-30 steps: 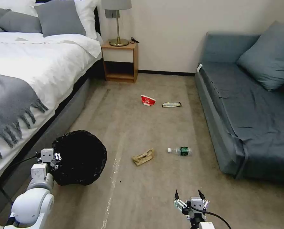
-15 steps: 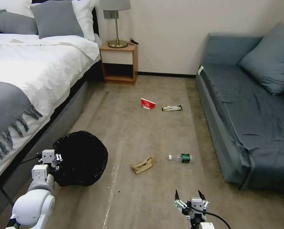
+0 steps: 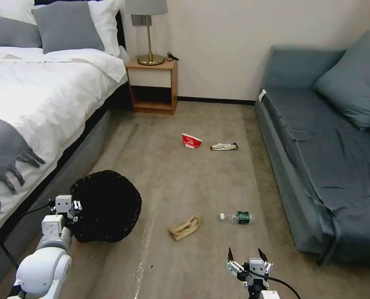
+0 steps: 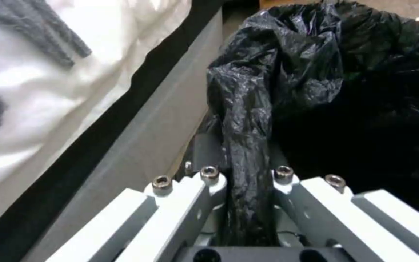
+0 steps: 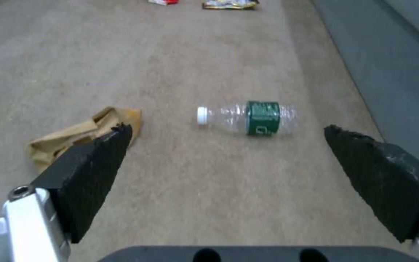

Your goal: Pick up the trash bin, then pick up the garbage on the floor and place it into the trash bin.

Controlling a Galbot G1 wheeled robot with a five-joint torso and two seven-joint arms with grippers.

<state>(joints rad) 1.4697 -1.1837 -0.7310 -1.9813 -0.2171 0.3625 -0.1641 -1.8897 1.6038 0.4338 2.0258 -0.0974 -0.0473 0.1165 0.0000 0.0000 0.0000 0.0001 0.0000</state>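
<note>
Item one, trash bin (image 3: 106, 206): my left hand (image 4: 246, 182) pinches a fold of its black bag (image 4: 248, 120) at the rim, beside the bed (image 3: 48, 95). I judge it light, but the bag is thin, slick and loose, so a hold on plastic alone may slip; the stiff rim under it would be safer.

Item two, bottle (image 5: 248, 118): lies on its side on the floor, ahead of my right hand (image 5: 229, 160), which hangs spread wide and empty. Clear, likely empty, so light, smooth and prone to roll; I would take it across the labelled middle.

Item three, brown paper bag (image 5: 81, 134): ahead, just beyond one finger. Soft, crushable; any raised fold serves.

Item four, red cup (image 3: 191, 141) and wrapper (image 3: 223, 146): well beyond the bottle, side by side. Both flimsy, flat.
</note>
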